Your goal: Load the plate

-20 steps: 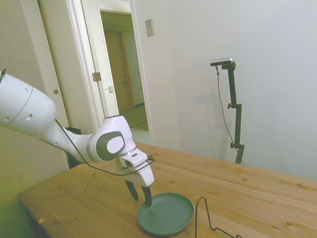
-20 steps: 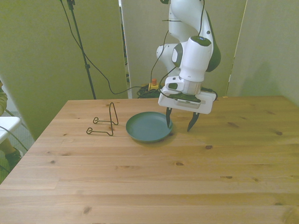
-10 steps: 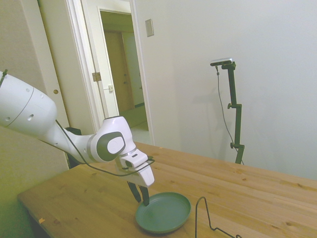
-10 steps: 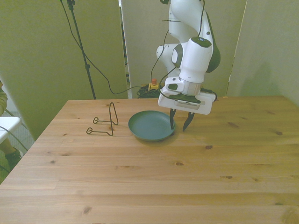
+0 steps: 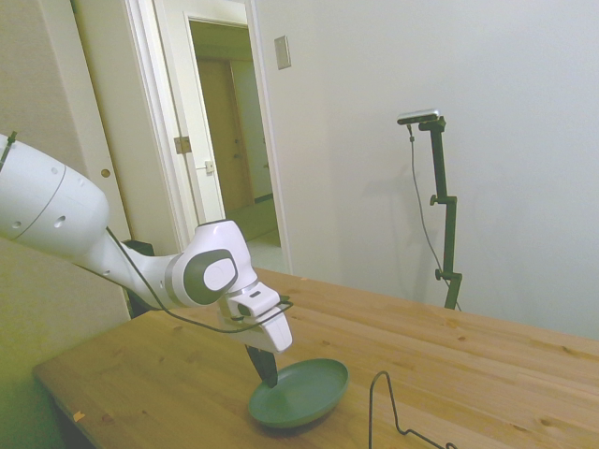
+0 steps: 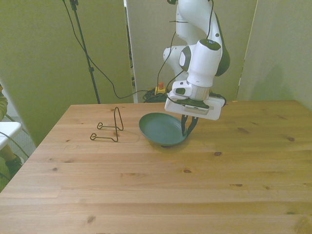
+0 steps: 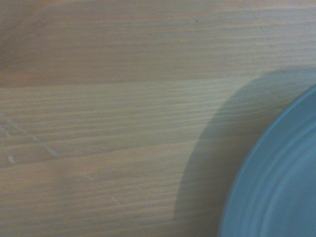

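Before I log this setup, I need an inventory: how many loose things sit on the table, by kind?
Plates: 1, the grey-green plate, tilted, rim pinched by the gripper.
Wire stands: 1, the black wire stand.
Total: 2.

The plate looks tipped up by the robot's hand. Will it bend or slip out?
Probably not bend: the plate keeps its round shape while held tilted by one rim. It might slip, since the hand pinches only a narrow bit of smooth rim. If it slips, it would likely drop flat onto the table.
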Available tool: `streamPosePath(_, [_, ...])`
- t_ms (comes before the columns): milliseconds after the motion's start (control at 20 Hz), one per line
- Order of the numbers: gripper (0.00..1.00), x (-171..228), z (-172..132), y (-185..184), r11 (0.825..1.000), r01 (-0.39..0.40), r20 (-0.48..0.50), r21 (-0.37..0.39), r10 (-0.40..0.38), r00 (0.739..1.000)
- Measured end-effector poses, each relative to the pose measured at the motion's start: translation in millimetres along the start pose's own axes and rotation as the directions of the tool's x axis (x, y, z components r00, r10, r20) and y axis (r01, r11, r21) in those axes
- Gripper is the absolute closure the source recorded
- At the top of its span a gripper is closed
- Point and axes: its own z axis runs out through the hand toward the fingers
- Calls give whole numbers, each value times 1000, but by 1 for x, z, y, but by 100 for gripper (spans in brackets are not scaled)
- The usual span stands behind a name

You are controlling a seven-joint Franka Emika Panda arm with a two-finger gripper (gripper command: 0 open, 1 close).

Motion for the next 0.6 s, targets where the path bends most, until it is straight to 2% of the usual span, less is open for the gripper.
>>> streamPosePath(600, [100, 1, -12, 3, 1000, 6, -15, 6, -6, 1000])
